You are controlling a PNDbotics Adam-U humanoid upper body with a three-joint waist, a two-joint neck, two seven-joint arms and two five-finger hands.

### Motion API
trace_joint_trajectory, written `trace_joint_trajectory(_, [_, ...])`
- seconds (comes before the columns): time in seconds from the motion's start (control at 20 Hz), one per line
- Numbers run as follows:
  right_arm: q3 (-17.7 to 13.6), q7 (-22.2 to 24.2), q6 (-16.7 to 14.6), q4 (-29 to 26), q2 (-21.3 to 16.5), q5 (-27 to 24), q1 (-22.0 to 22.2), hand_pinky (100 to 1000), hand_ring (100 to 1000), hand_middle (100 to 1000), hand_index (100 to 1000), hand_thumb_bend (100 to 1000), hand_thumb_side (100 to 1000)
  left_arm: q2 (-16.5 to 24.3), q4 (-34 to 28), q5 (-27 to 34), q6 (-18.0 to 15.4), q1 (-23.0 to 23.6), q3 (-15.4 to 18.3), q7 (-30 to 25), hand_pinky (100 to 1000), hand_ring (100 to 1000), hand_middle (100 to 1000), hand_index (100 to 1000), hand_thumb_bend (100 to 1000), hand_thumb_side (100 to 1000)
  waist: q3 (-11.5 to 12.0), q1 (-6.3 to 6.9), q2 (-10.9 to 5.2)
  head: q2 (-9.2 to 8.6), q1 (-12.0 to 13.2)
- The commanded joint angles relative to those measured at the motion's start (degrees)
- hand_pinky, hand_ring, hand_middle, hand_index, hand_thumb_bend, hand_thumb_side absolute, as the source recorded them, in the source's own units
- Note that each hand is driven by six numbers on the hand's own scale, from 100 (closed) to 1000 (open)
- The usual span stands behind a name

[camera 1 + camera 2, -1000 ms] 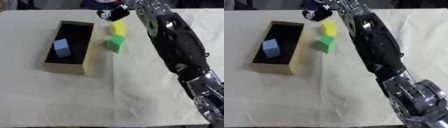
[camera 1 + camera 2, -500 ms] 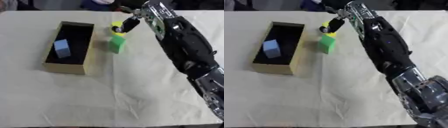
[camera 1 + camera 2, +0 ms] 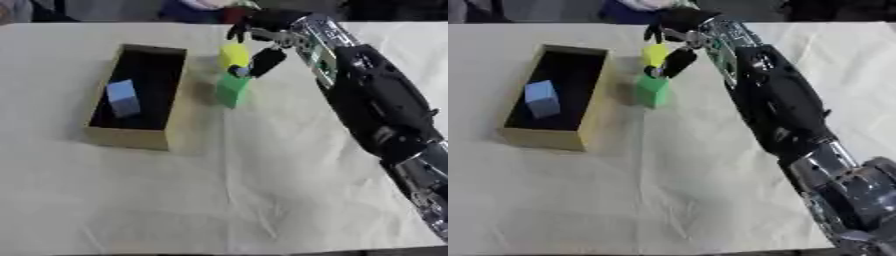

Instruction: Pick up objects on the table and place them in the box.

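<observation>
The right arm reached in from the lower right, long and black, stretching diagonally across the pale cloth-covered worktop toward the far edge. At its end the right robot hand sat at the far side of the worktop, fingers open above the yellow block, with the thumb tip in front of the block. That yellow block stood on the cloth just behind the green block, and whether the two touched could not be told.

The green block stood on the cloth, just right of the box, close to its long right wall but apart from it. It sat right under the thumb tip, so the robot hand and the green block crowded the same small patch of worktop.

The box itself lay open, tan outside and dark inside, long side running away from the camera. Inside it, a blue block rested near the left wall, about midway along, tilted a little.

Between the yellow block and the box's open top there was only the box's right rim and a narrow strip of cloth. The arm covered much of the right part of the worktop, hiding whatever cloth lay beneath it. At the far edge some dark and blue shapes showed beyond the worktop, too vague to make out. The left robot hand showed in neither view.
</observation>
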Motion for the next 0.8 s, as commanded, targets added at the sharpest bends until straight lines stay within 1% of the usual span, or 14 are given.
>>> trace_joint_trajectory(0.05, [0.2,1.2,0.3,-1.5,-1.7,-1.7,-0.7,899,935,703,895,326,644,1.8,-0.9,-0.4,0.2,-0.2,0.3,-0.1,732,620,721,796,100,744,-0.1,0.15,-1.09,0.29,0.0])
trace_joint_trajectory(0.2, [0.6,2.8,0.3,-1.4,-1.9,-3.3,-0.1,901,937,704,901,310,677,1.8,-0.9,-0.4,0.2,-0.1,0.4,-0.1,732,620,721,796,100,744,-0.2,0.16,-1.11,0.29,0.0])
trace_joint_trajectory(0.35, [1.0,4.2,0.2,-1.6,-1.9,-4.1,0.6,902,940,719,911,336,697,1.7,-0.9,-0.4,0.3,-0.1,0.3,-0.1,731,620,721,796,100,744,-0.3,0.19,-1.09,0.29,0.0])
trace_joint_trajectory(0.5, [1.1,4.6,0.5,-1.2,-1.5,-3.1,1.3,902,943,727,913,352,716,1.7,-0.9,-0.3,0.3,-0.1,0.3,-0.3,731,619,721,795,100,743,-0.2,0.23,-1.04,0.29,-0.1])
trace_joint_trajectory(0.8, [0.6,4.0,1.1,0.1,0.2,-1.2,2.6,903,941,707,916,359,744,1.5,-0.9,-0.2,0.3,-0.2,0.2,-0.5,731,619,722,795,100,744,0.1,0.27,-0.86,0.29,-0.3])
